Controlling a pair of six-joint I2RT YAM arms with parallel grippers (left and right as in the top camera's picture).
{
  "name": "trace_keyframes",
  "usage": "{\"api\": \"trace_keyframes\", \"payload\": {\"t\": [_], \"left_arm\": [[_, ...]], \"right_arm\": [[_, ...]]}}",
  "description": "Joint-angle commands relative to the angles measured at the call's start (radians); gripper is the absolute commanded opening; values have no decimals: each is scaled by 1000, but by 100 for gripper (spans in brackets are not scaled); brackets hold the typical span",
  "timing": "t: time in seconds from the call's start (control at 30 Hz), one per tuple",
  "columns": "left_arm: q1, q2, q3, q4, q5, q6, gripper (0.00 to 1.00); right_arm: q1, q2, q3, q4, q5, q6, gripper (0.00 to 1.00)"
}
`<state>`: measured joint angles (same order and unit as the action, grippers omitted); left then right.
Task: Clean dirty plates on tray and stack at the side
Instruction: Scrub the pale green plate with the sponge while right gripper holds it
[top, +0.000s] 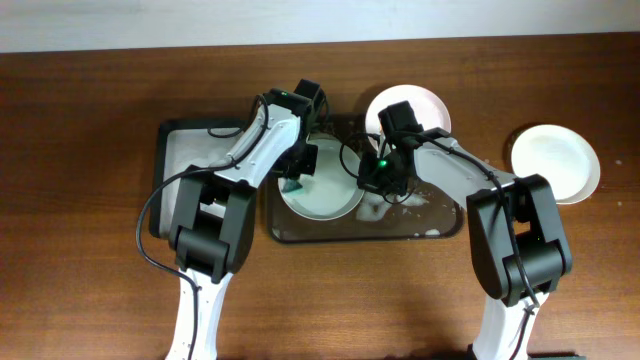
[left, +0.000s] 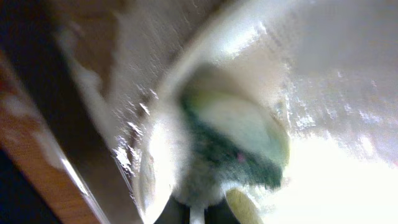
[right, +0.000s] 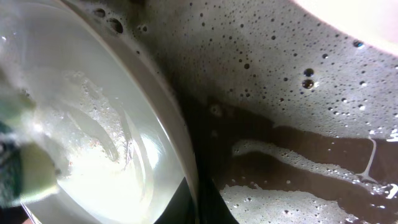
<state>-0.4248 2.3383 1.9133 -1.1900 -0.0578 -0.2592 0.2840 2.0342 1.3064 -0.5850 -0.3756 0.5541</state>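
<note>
1. Scrubbing step, by my read: left gripper (top: 297, 183) clamped on the sponge (left: 236, 146), pressing it to the soapy plate (top: 322, 198) in the tray (top: 370, 232).
2. Right gripper (top: 385, 182) closed at that plate's rim, seemingly pinching it steady.
3. Next call: keep scrubbing this same plate with the sponge.
4. Foam (right: 280, 62) slicks the tray; the wooden table (top: 100, 280) offers room.

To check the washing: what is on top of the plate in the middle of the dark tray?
A green and yellow sponge, held by the left gripper, and white foam lie on the plate. The left arm covers its far left part.
</note>
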Motion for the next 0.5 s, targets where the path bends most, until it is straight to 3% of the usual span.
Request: {"api": "trace_keyframes", "payload": {"t": [0.0,0.07,0.23,0.47], "left_arm": [[13,3,-8,-15,295,63,1],[13,3,-8,38,400,76,1],[14,3,-13,197,399,68,1],[15,3,-14,227,17,-43,1]], "right_arm": [[3,26,8,-2,28,4,4],[3,26,8,-2,28,4,4],[3,26,8,-3,28,4,4],[3,26,8,-3,28,4,4]]}}
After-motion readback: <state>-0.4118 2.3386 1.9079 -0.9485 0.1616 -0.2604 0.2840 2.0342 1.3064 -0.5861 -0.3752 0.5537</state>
